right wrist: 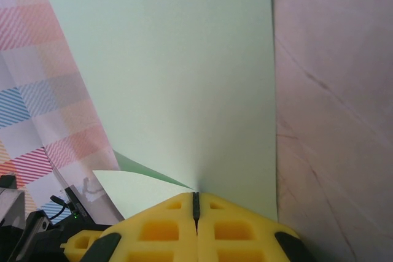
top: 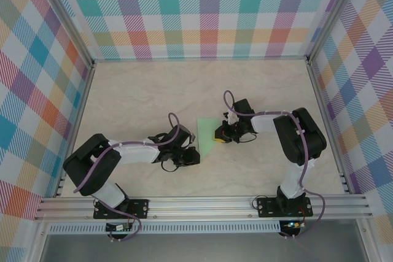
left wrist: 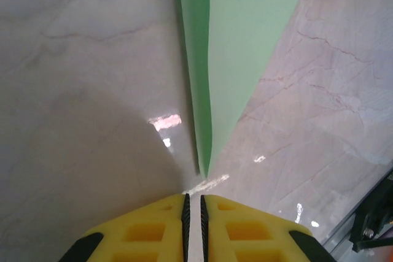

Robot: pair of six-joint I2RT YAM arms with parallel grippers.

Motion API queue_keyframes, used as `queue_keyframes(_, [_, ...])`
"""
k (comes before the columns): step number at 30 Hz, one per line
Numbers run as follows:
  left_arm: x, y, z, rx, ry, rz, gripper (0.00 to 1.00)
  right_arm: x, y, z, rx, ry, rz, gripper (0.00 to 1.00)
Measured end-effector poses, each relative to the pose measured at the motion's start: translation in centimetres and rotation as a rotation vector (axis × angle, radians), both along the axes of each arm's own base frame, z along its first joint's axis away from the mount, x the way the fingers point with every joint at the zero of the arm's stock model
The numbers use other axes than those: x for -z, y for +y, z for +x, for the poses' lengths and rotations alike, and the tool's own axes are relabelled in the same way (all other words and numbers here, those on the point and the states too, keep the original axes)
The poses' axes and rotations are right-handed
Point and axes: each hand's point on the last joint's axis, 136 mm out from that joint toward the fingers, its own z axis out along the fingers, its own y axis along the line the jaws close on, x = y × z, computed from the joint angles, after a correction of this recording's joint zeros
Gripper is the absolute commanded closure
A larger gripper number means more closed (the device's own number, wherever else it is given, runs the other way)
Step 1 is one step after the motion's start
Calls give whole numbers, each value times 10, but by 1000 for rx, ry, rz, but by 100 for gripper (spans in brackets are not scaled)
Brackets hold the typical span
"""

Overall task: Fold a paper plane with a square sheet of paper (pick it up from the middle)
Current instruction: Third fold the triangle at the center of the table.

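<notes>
there is one light green paper plane (top: 207,134), seemingly a single folded sheet, one marble-patterned table (top: 135,96), two robot arms, left arm (top: 132,150) and right arm (top: 304,136), two yellow-fingered grippers, left gripper (left wrist: 193,197) and right gripper (right wrist: 196,196), and three plaid walls (top: 202,10).

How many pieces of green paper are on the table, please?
1. The green paper is near the middle of the table, one edge pinched in the right fingers, its narrow tip just ahead of the left fingers. Another could lie hidden beneath it.
</notes>
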Motion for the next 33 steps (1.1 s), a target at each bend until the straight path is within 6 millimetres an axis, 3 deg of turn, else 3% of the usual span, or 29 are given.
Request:
queue_keyframes(4, [-19,0,5,-12,-50,-27,84,0,0,0,0,1,-1,94])
queue_keyframes(11, [-48,-19,36,-45,-145,-57,87,-1,0,1,2,5,-4,93])
queue_keyframes(15, [-35,-32,52,-51,-144,-32,89,-1,0,1,4,13,-7,93])
queue_keyframes(21, [4,-26,53,-58,-91,62,92,-2,0,2,10,19,-15,91])
queue_keyframes(26, [6,-24,56,-57,-105,77,93,-12,-3,4,23,-8,-24,86])
queue_keyframes(30, [6,-24,56,-51,-110,78,94,-35,-1,1,20,-70,6,90])
queue_keyframes(33, [6,-24,56,-44,-115,79,94,-39,10,-5,1,-84,22,94])
